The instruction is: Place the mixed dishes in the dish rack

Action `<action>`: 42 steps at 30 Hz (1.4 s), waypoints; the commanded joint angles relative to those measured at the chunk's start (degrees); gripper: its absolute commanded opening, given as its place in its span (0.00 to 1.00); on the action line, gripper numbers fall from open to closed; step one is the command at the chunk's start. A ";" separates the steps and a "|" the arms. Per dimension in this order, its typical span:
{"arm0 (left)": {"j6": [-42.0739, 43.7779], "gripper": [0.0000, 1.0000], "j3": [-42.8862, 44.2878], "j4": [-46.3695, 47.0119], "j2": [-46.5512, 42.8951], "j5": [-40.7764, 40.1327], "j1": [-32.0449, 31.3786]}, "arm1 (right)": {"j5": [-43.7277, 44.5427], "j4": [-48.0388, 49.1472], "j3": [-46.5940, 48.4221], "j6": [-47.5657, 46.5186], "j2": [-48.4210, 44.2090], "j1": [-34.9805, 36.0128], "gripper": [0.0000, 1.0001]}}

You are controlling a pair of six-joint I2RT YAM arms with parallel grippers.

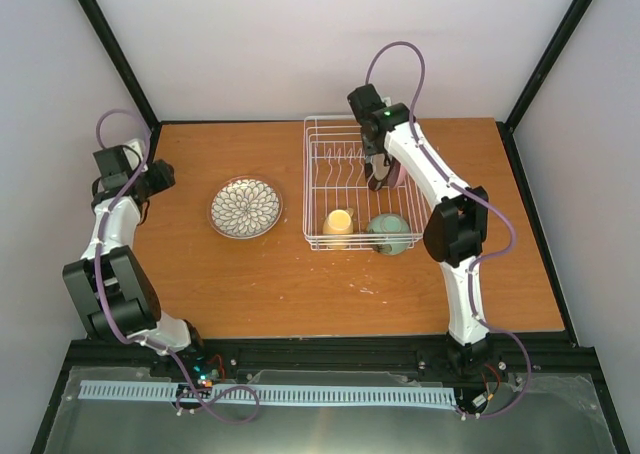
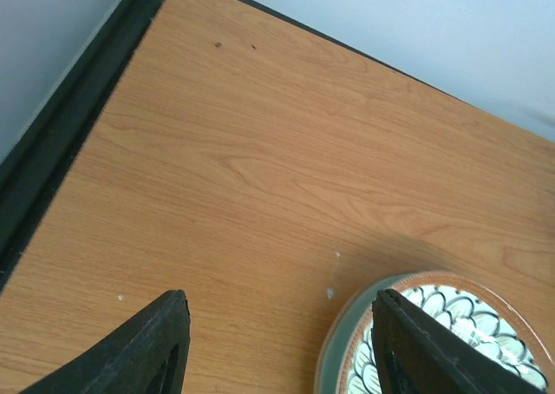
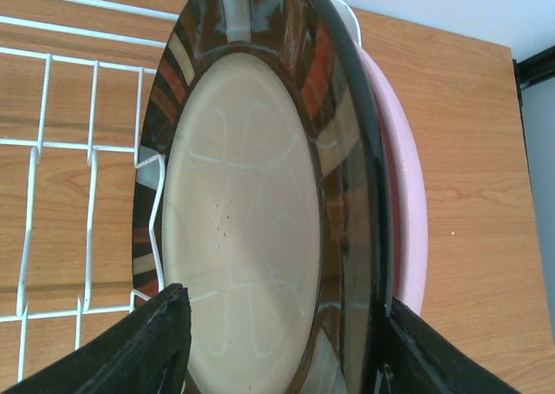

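Wire-racked already: yellow mug [image 1: 338, 221], mint bowl [image 1: 388, 232], pink plate [image 3: 408, 212] and brown-banded plate [image 3: 251, 194], right tool [image 3: 284, 294] open astride it, gripping nothing; leaves the petal-patterned plate [image 1: 245, 207] on the table [image 1: 300, 294], by the open, empty left tool [image 2: 279, 297].

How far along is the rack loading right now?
Done: yellow mug, green bowl and pink plate sit in the dish rack. In hand: the right gripper, jaws open, straddles the brown-rimmed plate standing there. To load: petal-patterned plate on the table.
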 commanded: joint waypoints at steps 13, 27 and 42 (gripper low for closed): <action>2.08 0.57 -5.06 -3.41 3.64 25.61 0.03 | 3.44 12.33 -0.26 -6.10 -15.51 -0.69 0.61; 1.61 0.54 -8.22 -2.99 10.60 29.69 -0.02 | -0.59 19.20 -8.55 -7.99 -21.77 -0.69 0.62; 2.43 0.53 -7.23 -3.32 15.56 26.27 -3.83 | -1.79 19.93 -9.05 -8.69 -22.05 -0.69 0.62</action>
